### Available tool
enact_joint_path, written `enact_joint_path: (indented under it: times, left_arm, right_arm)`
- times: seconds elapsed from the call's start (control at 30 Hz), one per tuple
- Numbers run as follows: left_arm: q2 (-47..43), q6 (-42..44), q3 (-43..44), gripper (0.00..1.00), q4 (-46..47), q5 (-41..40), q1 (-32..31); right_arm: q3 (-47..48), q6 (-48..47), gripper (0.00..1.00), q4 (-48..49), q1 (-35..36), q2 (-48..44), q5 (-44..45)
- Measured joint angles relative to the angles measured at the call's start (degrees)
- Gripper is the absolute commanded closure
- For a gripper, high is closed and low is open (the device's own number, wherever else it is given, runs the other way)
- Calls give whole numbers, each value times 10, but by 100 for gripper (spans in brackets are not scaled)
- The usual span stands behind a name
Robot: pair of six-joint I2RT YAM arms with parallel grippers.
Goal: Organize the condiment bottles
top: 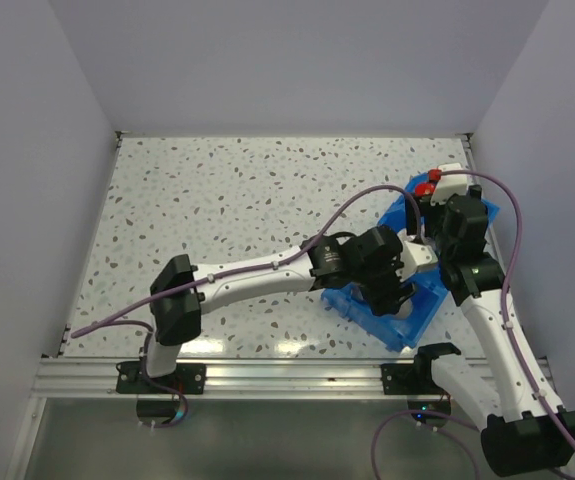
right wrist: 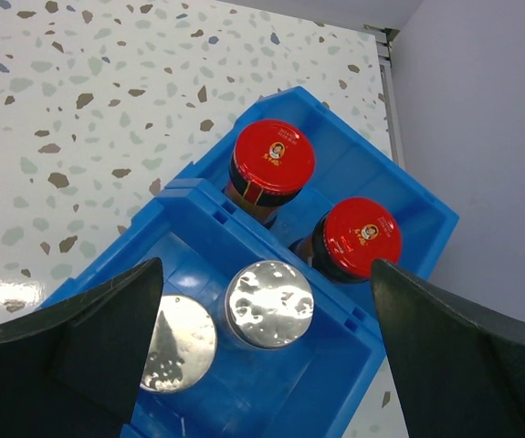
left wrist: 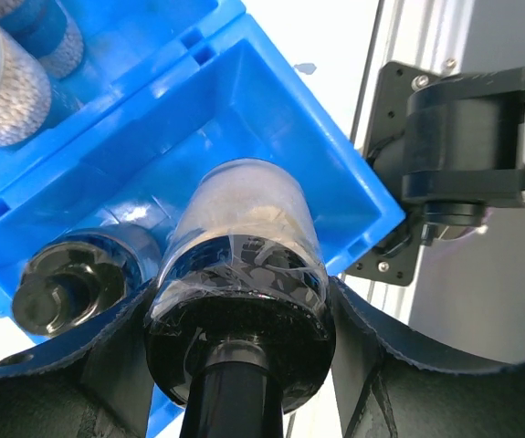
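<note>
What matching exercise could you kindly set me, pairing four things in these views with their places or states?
Things:
1. red-capped jars
2. silver-capped jars
3. one black-lidded jar
4. right gripper

Places or states:
A. clamped by the left gripper
B. open above the blue bin
C. the bin's end compartment, farthest from the arm bases
D. the compartment next to that one

Pairs: 1-C, 2-D, 3-A, 4-B.
</note>
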Motion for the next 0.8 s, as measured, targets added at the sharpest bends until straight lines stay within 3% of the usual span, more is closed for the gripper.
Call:
enact_joint_path:
  times: [0.27,0.4,0.8]
  left_arm:
    - [49,29,24,76,-14,-36,-19]
    - [73,38,41,58,-14,-51,-27]
    - [104,44,63,46,-17,-68,-29]
  right_arm:
    - [0,0,1,0,-2,0,1]
    - [0,0,2,0,-2,0,1]
    - [-2,0,1,0,-8,0,8]
